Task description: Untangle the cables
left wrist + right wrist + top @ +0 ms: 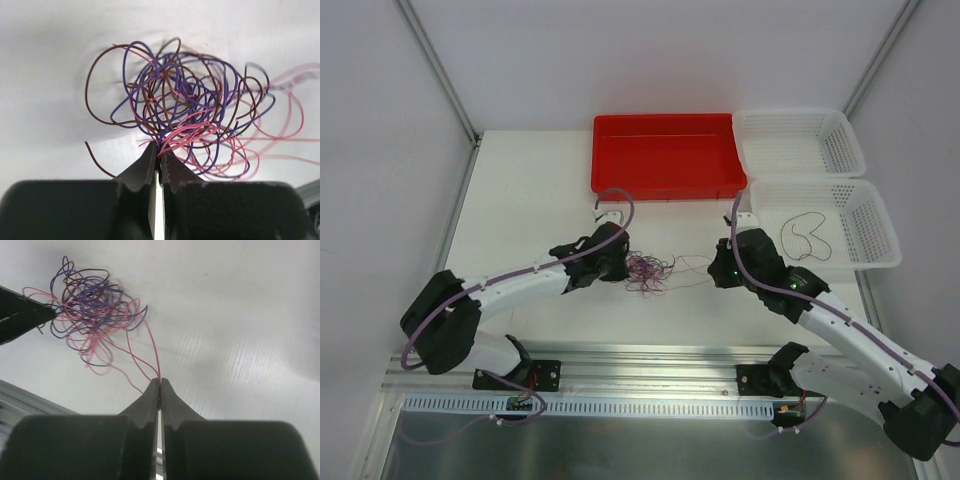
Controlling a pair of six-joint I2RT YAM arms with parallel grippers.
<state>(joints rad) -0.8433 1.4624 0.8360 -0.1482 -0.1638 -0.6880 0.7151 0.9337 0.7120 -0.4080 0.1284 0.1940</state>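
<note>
left gripper [159, 150] clenched on near edge of cables [185, 105]; right gripper [160, 382] pinching pink strand [155, 351] trailing from knot. tangle just in front of red tray [665, 188]. draw apart slowly, parallel to tray front, keeping low; ease off if knot tightens.

Bright, even light fills the white table [520, 200]. In the left wrist view, a soft grey shadow lies beside the cables [185, 105]. The pink strands at their far edge look blurry and doubled.
</note>
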